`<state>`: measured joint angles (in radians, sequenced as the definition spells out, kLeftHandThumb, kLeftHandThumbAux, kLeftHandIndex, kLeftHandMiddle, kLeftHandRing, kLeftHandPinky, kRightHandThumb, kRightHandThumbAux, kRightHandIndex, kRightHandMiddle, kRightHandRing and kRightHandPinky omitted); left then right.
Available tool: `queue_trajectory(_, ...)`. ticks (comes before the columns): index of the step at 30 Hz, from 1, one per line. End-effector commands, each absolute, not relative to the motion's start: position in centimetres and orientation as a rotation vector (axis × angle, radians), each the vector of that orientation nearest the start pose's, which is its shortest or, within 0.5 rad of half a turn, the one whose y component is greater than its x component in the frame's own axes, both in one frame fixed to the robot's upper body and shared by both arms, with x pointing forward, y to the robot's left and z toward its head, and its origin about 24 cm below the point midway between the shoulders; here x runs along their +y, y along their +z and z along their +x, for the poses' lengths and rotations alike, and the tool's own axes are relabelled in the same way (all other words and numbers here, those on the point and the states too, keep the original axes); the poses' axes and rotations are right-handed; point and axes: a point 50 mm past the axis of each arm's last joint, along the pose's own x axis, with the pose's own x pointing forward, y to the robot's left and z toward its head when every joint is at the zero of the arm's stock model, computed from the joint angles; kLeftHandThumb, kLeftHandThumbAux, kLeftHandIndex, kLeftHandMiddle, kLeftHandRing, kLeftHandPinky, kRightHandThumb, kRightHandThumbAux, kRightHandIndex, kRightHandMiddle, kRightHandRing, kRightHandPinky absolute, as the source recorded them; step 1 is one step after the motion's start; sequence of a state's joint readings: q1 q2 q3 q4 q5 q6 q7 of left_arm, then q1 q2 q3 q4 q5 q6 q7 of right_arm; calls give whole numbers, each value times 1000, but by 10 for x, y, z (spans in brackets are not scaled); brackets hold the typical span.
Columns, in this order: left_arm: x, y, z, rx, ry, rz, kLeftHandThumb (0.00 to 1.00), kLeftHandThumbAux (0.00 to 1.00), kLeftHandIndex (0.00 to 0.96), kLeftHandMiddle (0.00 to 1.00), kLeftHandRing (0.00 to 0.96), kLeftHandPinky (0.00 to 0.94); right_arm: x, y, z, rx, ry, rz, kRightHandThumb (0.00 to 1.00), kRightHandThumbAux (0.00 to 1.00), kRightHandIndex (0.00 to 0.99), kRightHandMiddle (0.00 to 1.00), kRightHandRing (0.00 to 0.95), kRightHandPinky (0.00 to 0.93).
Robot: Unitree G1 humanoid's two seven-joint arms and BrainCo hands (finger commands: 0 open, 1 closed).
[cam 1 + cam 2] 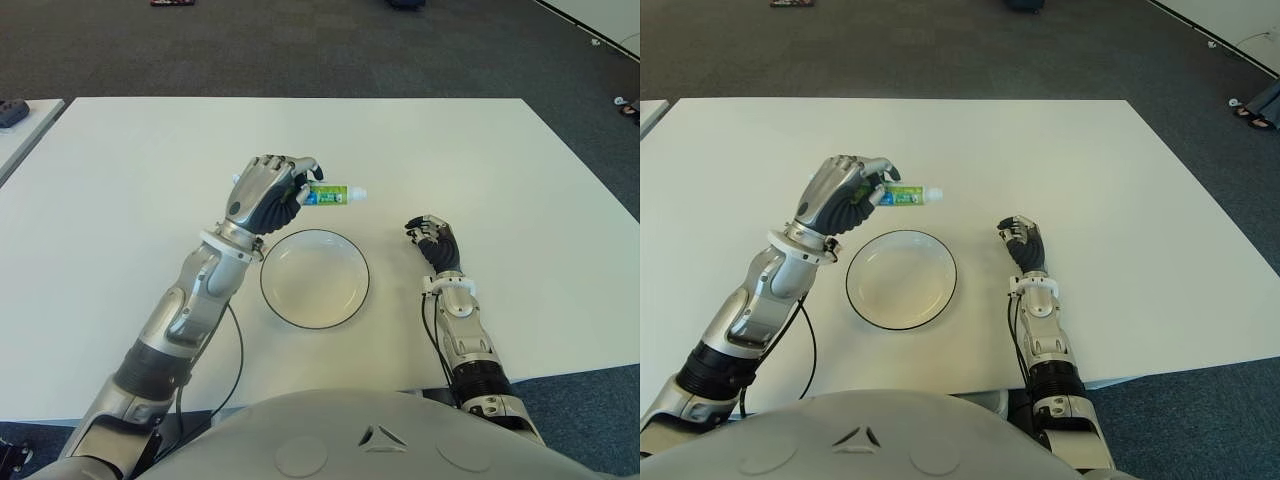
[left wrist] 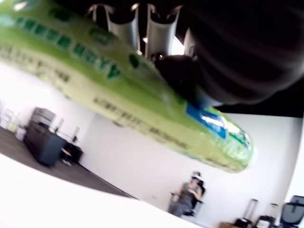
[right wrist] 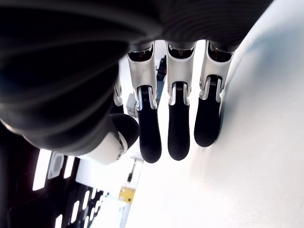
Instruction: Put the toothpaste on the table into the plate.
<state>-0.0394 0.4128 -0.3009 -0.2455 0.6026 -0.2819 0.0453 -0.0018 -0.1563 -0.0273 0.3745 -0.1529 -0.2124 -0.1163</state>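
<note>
Left hand [image 1: 845, 193] raised beyond the plate's far left rim, fingers curled around a green toothpaste [image 1: 906, 195] tube. Tube lying level, white cap pointing right, above the table [image 1: 1120, 180]. White plate [image 1: 901, 279] with dark rim, nothing in it. Right hand [image 1: 1022, 243] just right of the plate, holding nothing.

White bench [image 1: 500, 160] is seen, standing on dark grey floor [image 1: 300, 45]. White black-rimmed plate [image 1: 314, 278] is set on it; right hand [image 1: 432, 240] shows just right of the plate.
</note>
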Motion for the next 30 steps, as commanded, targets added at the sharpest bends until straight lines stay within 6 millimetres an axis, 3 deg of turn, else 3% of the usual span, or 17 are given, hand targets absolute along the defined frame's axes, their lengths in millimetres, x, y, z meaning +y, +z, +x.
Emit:
queue_trajectory(1,114,103,233,-578,-516,919,716,710,440,812,800,773,-195,-20,240,157,-107,-301,714,733,420,450,432,432)
queue_trajectory(13,100,58,239,-467,-758,1080,719,708,440,814,798,791,-195,-18,239,149,-106,-296,715,732,421,449,430,427)
queue_trajectory(18,97,29,235,-396,-833,1113,718,709,440,816,800,793,-196,-18,238,151,-107,-290,714,732,420,446,429,426)
queue_trajectory(30,96,1,234,-298,-935,1139,713,713,437,793,791,773,-197,-18,236,155,-110,-309,712,733,419,451,436,431)
